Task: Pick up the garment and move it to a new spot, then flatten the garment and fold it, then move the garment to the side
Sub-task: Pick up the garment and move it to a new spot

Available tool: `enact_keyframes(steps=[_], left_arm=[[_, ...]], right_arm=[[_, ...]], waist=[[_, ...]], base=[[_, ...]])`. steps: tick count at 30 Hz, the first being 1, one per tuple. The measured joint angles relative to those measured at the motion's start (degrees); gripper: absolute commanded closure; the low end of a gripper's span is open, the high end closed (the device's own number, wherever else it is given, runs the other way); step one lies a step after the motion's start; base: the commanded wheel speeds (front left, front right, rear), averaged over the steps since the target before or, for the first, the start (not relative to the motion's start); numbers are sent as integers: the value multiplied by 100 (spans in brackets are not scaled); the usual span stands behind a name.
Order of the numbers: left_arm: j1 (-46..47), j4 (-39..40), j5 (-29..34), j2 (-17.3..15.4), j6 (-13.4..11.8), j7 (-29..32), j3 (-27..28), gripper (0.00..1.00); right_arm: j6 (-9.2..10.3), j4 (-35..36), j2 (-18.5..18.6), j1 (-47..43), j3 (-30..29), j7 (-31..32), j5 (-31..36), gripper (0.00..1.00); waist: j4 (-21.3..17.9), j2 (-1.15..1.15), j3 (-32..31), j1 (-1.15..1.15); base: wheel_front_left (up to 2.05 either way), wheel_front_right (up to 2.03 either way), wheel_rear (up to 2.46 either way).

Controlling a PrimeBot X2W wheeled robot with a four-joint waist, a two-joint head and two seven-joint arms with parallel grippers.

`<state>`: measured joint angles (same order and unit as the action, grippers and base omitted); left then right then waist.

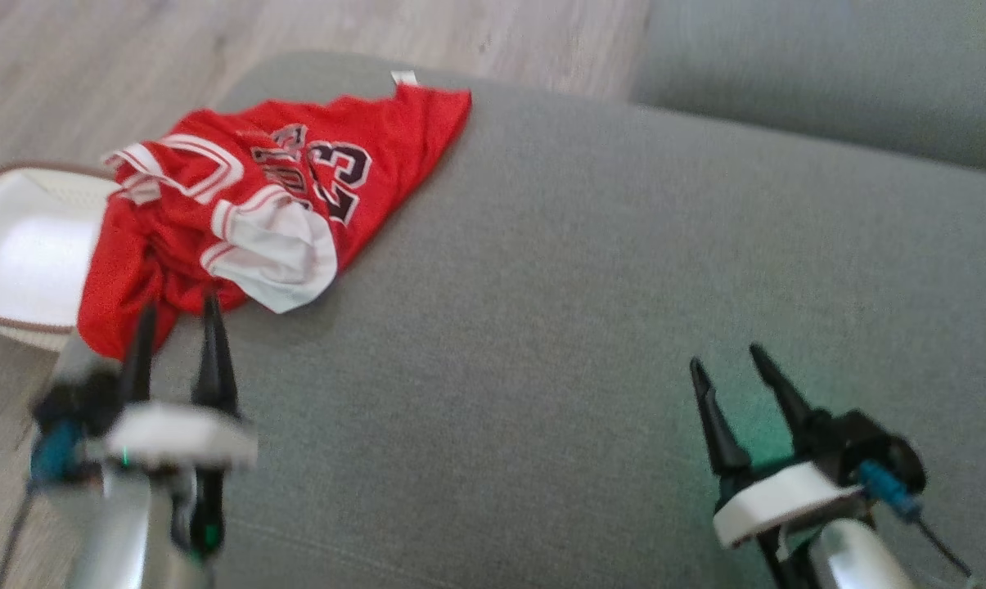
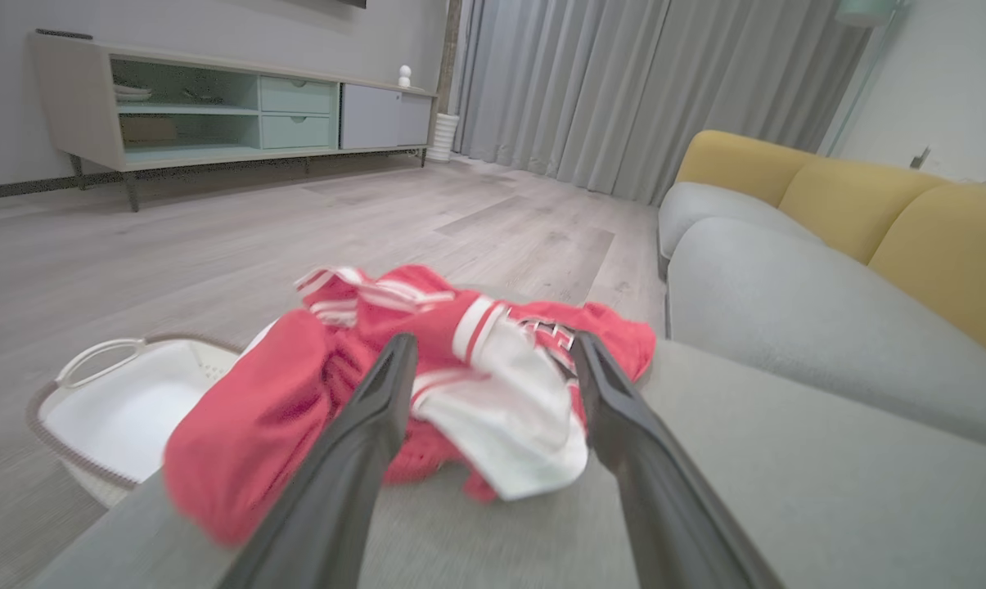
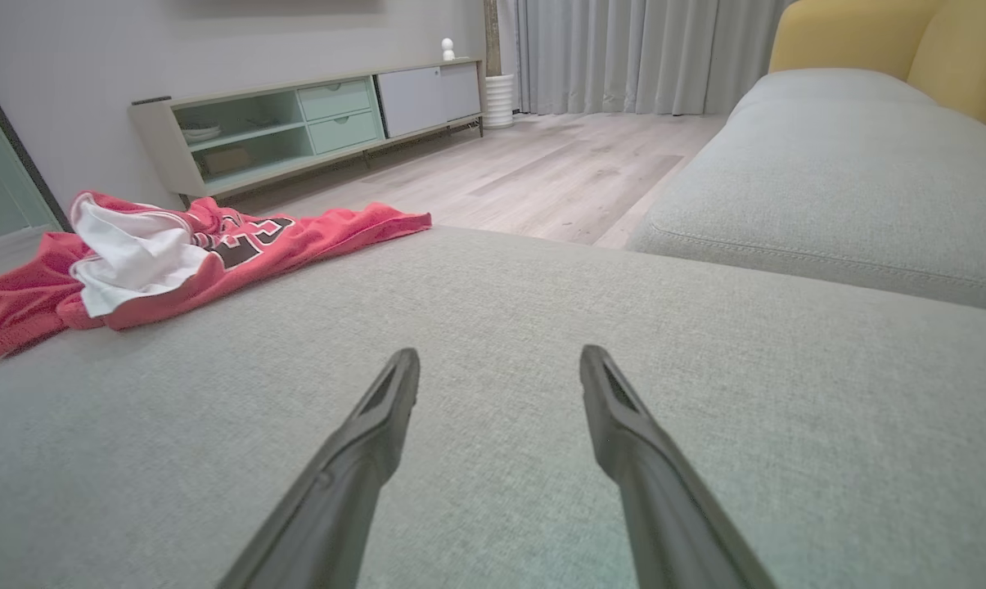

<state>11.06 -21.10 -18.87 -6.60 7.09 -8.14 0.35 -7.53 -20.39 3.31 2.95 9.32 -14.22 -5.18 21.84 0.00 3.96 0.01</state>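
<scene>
Garment (image 1: 280, 196) overhangs the broad cushion's (image 1: 583, 286) left edge; left end effector (image 1: 179, 304) at it, right end effector (image 1: 726, 356) apart, both released.

Soft, even daylight, no hard shadows. Head view blurred throughout, worst at the left gripper (image 1: 180, 304). Faint green glow just beside the right gripper (image 1: 726, 357).

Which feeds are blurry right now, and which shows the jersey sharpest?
Head view: blur throughout, worst on the left tool; the jersey looks soft. Left wrist view: the jersey's near edge smears, the cabinet behind is sharp. Right wrist view: crisp, jersey clear at left.
</scene>
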Motion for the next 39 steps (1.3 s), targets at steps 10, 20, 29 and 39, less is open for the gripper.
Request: enact_keyframes(steps=[10, 20, 29, 39], left_arm=[[2015, -792, -369, -38, -242, 1141, -27, 0], [2891, -2682, -164, -48, -669, 950, -43, 0], [3145, -3895, -36, -190, -598, 646, -199, 100], [3585, -4141, -147, -587, -360, -26, -82, 100]], right_arm=[[0, 168, 439, 581, 104, -9, 125, 0], [0, 292, 784, 583, 315, -9, 175, 0], [0, 352, 924, 383, 433, -13, 154, 0], [0, 304, 777, 339, 514, -13, 9, 0]], waist=[[-258, 0, 1092, 1], [-633, 0, 1493, 0], [-774, 0, 1310, -2], [-901, 0, 973, -1]], base=[[0, 0, 0], [0, 0, 0], [0, 0, 0], [0, 0, 0]])
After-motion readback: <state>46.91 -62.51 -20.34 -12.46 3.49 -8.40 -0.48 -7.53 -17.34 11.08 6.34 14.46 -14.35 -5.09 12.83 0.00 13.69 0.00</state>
